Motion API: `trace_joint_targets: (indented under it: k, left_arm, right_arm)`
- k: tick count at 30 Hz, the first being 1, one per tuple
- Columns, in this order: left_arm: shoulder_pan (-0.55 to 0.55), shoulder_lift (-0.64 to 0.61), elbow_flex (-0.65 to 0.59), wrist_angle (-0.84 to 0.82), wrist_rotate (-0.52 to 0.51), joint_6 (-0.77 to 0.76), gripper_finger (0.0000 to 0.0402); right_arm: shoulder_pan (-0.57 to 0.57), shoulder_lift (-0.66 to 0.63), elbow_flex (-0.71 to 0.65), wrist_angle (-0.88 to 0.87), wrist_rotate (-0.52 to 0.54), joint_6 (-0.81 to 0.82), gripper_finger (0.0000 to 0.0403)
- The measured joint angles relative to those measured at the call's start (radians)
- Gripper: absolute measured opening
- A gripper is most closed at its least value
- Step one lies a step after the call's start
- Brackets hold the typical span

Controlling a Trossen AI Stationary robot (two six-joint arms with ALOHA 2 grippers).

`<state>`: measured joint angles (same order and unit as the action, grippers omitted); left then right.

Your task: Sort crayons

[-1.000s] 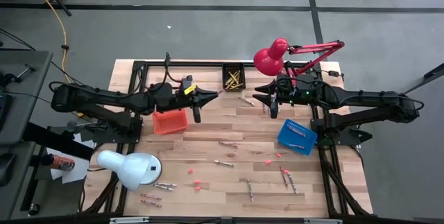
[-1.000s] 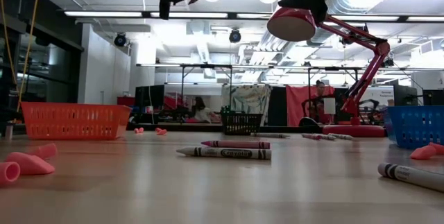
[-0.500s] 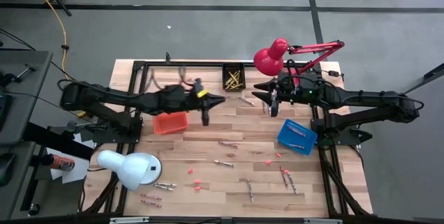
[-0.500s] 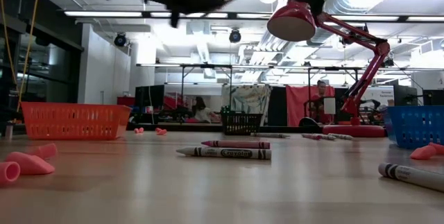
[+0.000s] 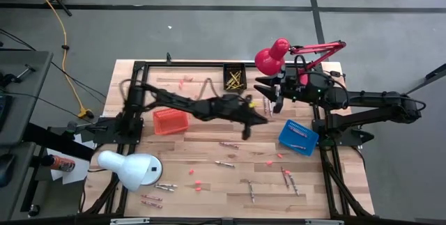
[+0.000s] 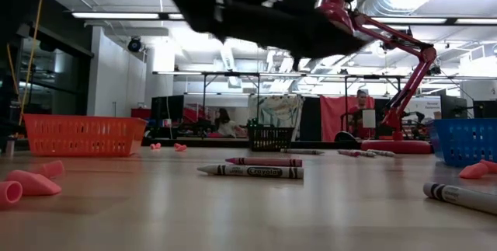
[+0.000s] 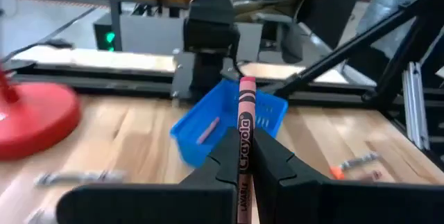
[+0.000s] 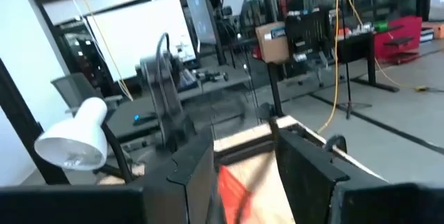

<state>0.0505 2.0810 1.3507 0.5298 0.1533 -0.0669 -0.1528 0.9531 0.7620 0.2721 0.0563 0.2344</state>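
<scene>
Gripping a red crayon lengthwise between its two dark fingers, the left gripper is clenched on the stick, which projects forward past the fingertips. Directly ahead of this gripper sits the blue basket, a perforated plastic bin holding at least one pink stick. The wooden table lies below the gripper, a butcher-block top of pale planks.

The right gripper hangs just beside the red lamp, fingers spread and holding nothing.

Handling notes, as a judgement: the crayon is light, stiff and brittle wax in a paper wrapper. The paper gives fair friction; the bare wax tip is slicker and likely to snap under side load. Hold at mid-length, on the wrapper, with moderate force.

Other crayons lie scattered on the table below and behind the left gripper. In the low view, two lie side by side, one red and one grey. A black basket holds yellow sticks; an orange basket sits behind the left gripper. Small pink crumbs are rounded and soft-looking.
</scene>
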Motion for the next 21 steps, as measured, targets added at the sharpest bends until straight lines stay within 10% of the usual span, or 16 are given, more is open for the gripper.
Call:
trace_joint_targets:
  k: [11, 21]
  left_arm:
    - [-0.019, 0.319, 0.422, 0.002, 0.055, -0.027, 0.0002]
    - [-0.04, 0.457, 0.563, 0.001, 0.043, -0.079, 0.003]
  right_arm:
    - [0.0, 0.0, 0.0, 0.025, 0.004, 0.027, 0.0149]
    - [0.0, 0.0, 0.0, 0.018, 0.003, 0.027, 0.0149]
